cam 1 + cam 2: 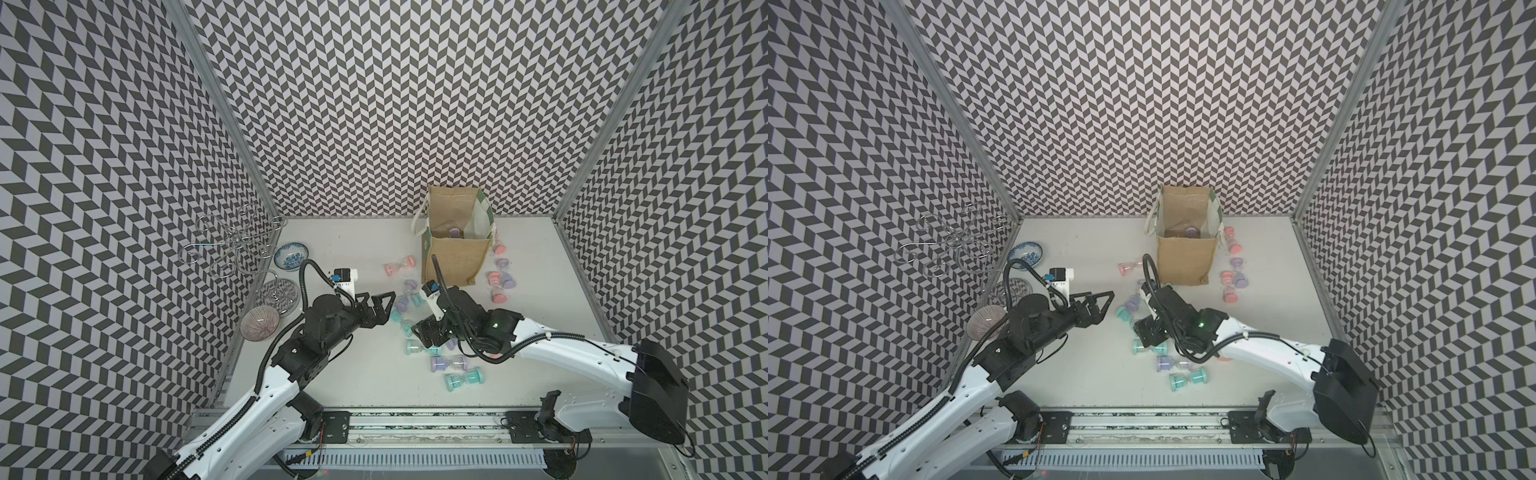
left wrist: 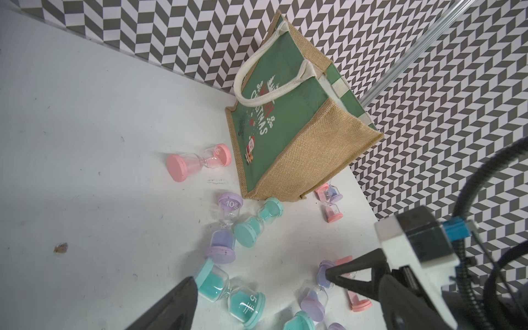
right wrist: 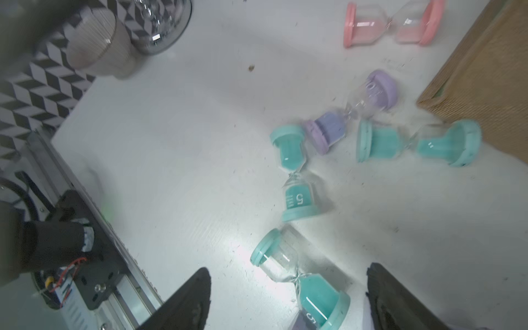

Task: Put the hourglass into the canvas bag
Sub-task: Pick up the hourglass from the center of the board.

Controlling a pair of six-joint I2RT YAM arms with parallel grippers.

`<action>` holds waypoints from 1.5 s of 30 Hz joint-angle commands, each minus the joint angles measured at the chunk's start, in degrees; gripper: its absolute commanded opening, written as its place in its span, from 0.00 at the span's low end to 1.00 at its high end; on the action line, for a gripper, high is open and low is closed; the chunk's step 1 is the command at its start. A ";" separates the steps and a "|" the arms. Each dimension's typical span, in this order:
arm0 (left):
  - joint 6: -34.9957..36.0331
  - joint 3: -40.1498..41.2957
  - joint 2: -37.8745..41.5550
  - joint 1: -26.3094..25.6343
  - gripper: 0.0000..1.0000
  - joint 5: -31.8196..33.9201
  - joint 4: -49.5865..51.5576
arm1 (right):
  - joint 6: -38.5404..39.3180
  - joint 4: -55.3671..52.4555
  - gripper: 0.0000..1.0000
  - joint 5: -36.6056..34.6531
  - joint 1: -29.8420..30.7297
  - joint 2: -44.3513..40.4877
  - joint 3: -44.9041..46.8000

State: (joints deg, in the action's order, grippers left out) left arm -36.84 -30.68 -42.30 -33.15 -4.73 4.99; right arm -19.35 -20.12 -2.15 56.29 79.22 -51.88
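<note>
The canvas bag [image 1: 456, 259] [image 1: 1185, 262] stands upright at the back of the table, with a purple hourglass [image 1: 454, 231] lying inside it. Several pink, purple and teal hourglasses lie scattered around it. My right gripper [image 3: 285, 297] [image 1: 420, 338] is open and low over the table. A teal hourglass [image 3: 303, 283] [image 1: 414, 347] lies on its side between the fingers, touching neither. My left gripper [image 1: 384, 308] [image 2: 285, 305] hovers open and empty just to the left, beside another teal hourglass [image 2: 230, 294].
A blue-and-white bowl [image 1: 291, 255], a ribbed pinkish bowl [image 1: 259, 323] and a wire stand [image 1: 232, 245] on a round base crowd the left wall. More hourglasses [image 1: 500, 282] lie to the right of the bag. The two wrists are close together.
</note>
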 commanded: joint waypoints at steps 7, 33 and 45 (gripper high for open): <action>-3.30 3.92 2.16 -0.16 0.99 2.61 0.20 | -2.18 8.56 0.81 -0.47 1.99 8.40 0.20; -4.82 6.75 3.50 -0.12 0.99 5.44 -0.84 | -0.78 9.29 0.58 -5.90 -0.21 25.59 -10.54; -4.56 6.15 2.84 -0.15 0.99 5.13 -1.22 | 0.23 10.49 0.48 -4.92 -0.84 28.93 -10.96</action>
State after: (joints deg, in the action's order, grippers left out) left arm -41.04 -24.77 -39.64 -33.12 -0.54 4.80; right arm -19.49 -12.27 -7.49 55.68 106.89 -61.78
